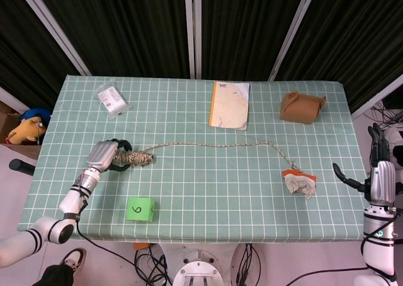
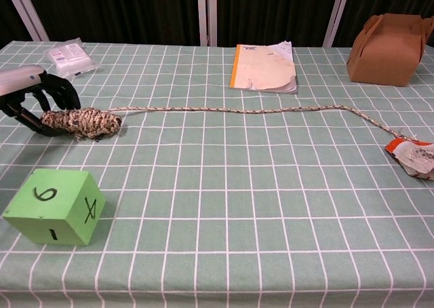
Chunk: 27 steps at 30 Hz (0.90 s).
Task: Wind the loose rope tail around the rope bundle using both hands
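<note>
Rope bundle [image 2: 81, 122] lies on its side toward the left of the worktop [image 1: 201, 191], a mottled tan-and-brown coil resting on the green checked cloth. Its loose rope tail [image 1: 220, 145] runs out from the bundle's right end and stretches rightward across the middle of the cloth in a long, nearly straight line, then bends down toward the near right, where it ends at a crumpled white-and-orange wrapper [image 1: 300, 182].

The left hand [image 2: 34, 96] is at the bundle's left end, dark fingers [image 2: 62, 91] curled over the top of the coil and the thumb low on the near side, so the end of the bundle sits between them. The right hand [image 1: 378, 166] is well apart from the rope, past the right edge of the worktop, upright with its fingers spread and nothing in it; only the head view shows it.

A green cube [image 2: 55, 206] marked with a 6 sits near the front edge, below the bundle and clear of it. Toward the far side lie a small white sealed packet [image 1: 112, 99] at the left, an orange-spined notebook [image 1: 230, 104] near the centre and a brown paper box [image 2: 389, 39] at the right.
</note>
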Available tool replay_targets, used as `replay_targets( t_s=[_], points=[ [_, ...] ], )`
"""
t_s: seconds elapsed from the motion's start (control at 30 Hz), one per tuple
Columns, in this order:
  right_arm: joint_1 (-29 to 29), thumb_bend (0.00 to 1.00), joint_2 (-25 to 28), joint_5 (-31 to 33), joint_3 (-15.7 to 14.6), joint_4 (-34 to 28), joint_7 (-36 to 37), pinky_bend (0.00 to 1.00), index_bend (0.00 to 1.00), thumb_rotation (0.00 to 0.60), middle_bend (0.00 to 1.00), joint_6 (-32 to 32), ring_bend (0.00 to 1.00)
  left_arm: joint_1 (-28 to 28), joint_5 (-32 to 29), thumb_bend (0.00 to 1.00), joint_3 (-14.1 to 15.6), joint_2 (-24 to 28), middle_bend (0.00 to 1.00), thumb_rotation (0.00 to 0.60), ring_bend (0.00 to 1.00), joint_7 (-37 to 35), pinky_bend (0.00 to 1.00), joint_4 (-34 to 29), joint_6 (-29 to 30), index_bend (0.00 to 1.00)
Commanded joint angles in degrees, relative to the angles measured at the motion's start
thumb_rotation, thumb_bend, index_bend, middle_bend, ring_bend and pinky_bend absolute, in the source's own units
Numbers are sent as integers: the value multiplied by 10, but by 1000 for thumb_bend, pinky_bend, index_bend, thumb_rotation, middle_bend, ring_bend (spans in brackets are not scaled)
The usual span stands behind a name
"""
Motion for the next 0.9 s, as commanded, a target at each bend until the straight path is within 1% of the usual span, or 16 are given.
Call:
replay_targets(
  t_s=[0.03, 0.13, 0.47, 0.57, 0.7, 0.83, 0.9],
  points=[
    [0, 175, 0, 1, 0, 1, 0, 0, 0, 600, 0, -2, 0, -1, 1, 211, 0, -1, 434, 600, 354, -5, 422, 2, 0, 429],
    [0, 176, 0, 1, -2, 1, -1, 0, 0, 600, 0, -5, 0, -1, 2, 232, 1, -3, 456, 600, 374, -9, 442, 5, -1, 452],
    [1, 176, 0, 2, -4, 1, -4, 0, 0, 600, 0, -11, 0, -5, 4, 279, 4, -11, 485, 600, 402, -40, 481, 25, -11, 479],
    [0, 176, 0, 3, -4, 1, -5, 0, 0, 600, 0, -11, 0, -5, 9, 286, 5, -14, 499, 600, 432, -52, 510, 32, -9, 492],
    [-1, 176, 1, 3, -3, 0, -6, 0, 0, 600, 0, -9, 0, -5, 17, 308, 6, -17, 527, 600, 495, -66, 561, 39, -2, 516],
    [-1, 176, 1, 3, -4, -2, -8, 0, 0, 600, 0, -9, 0, -5, 26, 352, 8, -19, 564, 600, 538, -80, 591, 45, 7, 552],
    [-2, 176, 0, 3, -4, -3, -8, 0, 0, 600, 0, -10, 0, -2, 35, 375, 7, -23, 588, 600, 564, -95, 610, 50, 22, 575]
  ],
)
